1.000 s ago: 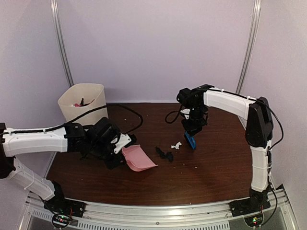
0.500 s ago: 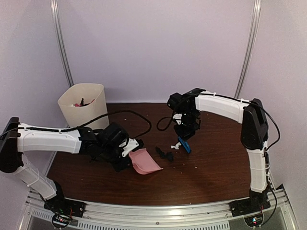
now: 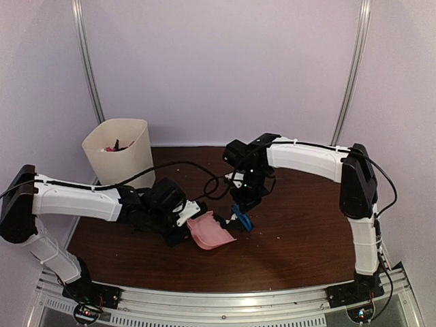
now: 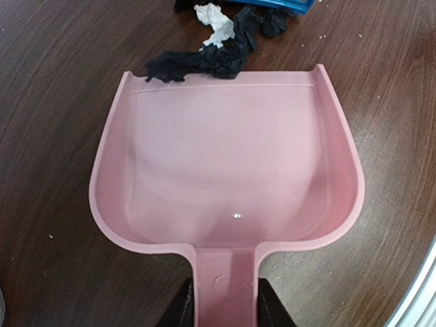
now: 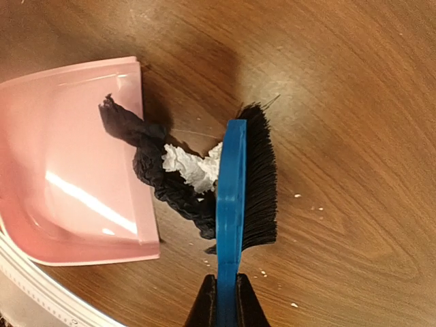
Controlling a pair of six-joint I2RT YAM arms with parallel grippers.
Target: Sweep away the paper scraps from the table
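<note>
Since a second ago the dustpan (image 3: 212,231) has slid right, and the brush (image 3: 241,219) has pushed the paper scraps (image 3: 228,221) left to its lip.

Top view: I see one dustpan, one brush and one bin (image 3: 119,153) back left on the bench (image 3: 300,238). The scraps sit in one bunch.

Left wrist: left jaws narrow, clamped on the dustpan handle. A black clump (image 4: 204,63) is on the lip, with one white scrap (image 4: 216,19) just behind.

Right wrist: right jaws tight on the brush handle, scraps wedged between brush and dustpan. I can't count the black pieces.
</note>
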